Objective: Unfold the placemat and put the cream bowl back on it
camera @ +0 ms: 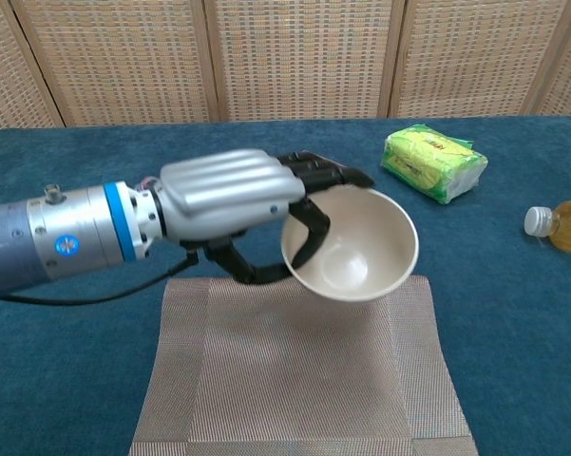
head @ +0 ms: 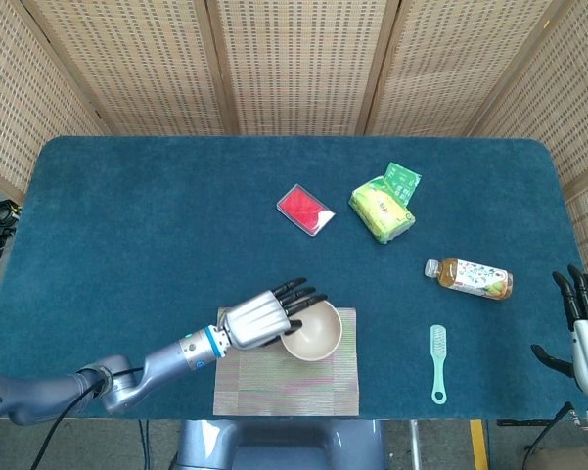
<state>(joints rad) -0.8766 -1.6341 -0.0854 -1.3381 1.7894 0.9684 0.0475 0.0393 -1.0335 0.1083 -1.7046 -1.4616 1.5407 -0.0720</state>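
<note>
Chest view shows the left robot hand [camera: 230,195] grasping the cream bowl [camera: 353,245] by its near-left rim, fingers [camera: 325,172] laid over the rim's top and the thumb hooked under the wall. The bowl is lifted off the placemat [camera: 295,370] and tilted, its mouth turned toward the camera and somewhat up, so the inside bottom shows. From the head view the left robot hand [head: 259,317] reaches in from the lower left, and the single bowl [head: 311,330] hangs over the placemat's far edge.

One placemat [head: 286,373] lies on the blue surface [head: 157,225] at the near edge, a woven grey-pink rectangle with its long axis running left to right. A crease line runs across it near the front in the chest view; whether a fold remains there I cannot tell.

The right robot hand [head: 584,328] sits at the far right edge of the head view, well apart from everything, fingers apart and holding nothing.

Further out on the surface: one red flat packet [head: 304,209], one yellow-green bag [head: 383,208] just beside a small green pack [head: 403,181], one tea bottle [head: 470,278] lying on its side with its cap to the left, and one pale green brush [head: 437,363] lying with its long axis near to far.
</note>
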